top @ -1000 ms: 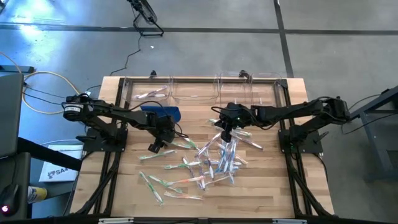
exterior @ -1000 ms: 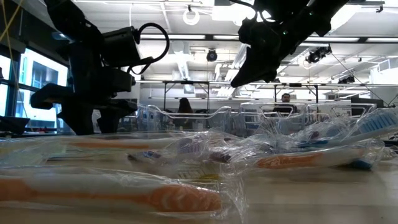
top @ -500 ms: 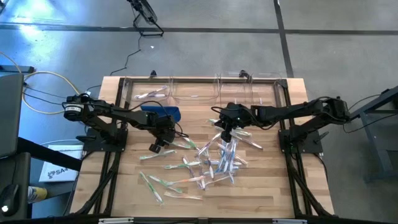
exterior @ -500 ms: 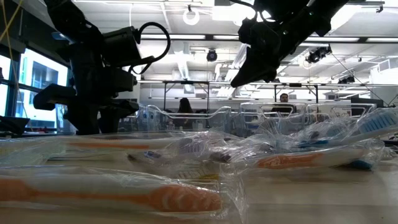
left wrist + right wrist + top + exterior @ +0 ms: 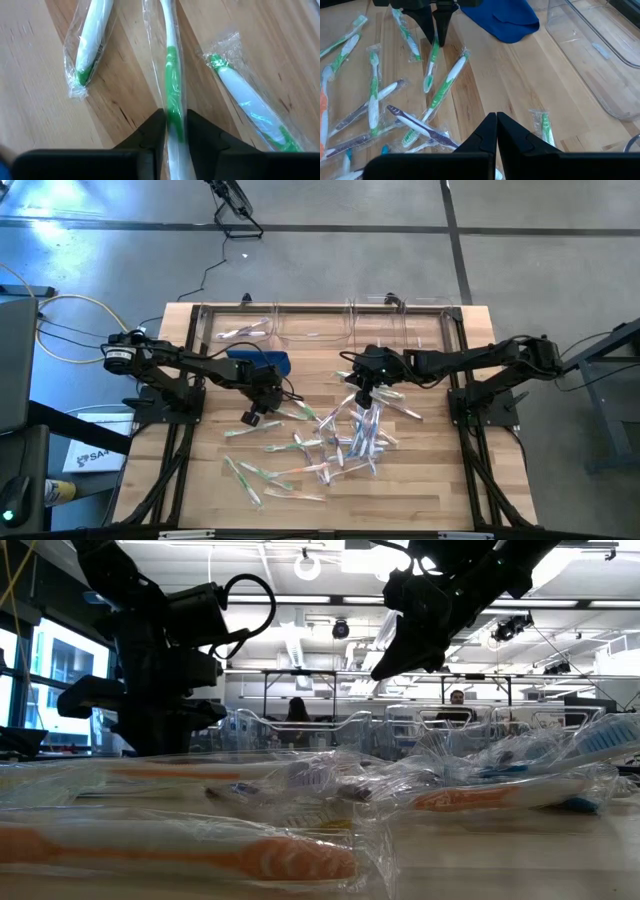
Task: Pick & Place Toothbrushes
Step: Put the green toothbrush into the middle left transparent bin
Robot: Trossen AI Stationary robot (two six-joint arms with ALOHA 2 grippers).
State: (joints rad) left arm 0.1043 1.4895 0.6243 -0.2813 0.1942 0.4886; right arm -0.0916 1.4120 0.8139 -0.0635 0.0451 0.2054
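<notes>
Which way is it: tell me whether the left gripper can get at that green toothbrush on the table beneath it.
Probably yes. The left gripper already straddles the wrapped green toothbrush, a finger on each side, with nothing lying across it; neighbouring toothbrushes lie apart on the table.

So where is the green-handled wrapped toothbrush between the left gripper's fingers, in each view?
High view: left of centre, under the left gripper, near the blue cloth.
Low view: cannot be picked out; only the left arm shows at the left.
Left wrist view: green-handled wrapped toothbrush at centre, running between the fingers.
Right wrist view: near the top, left of centre, under the other gripper.
Shared landmark: the blue cloth.
</notes>
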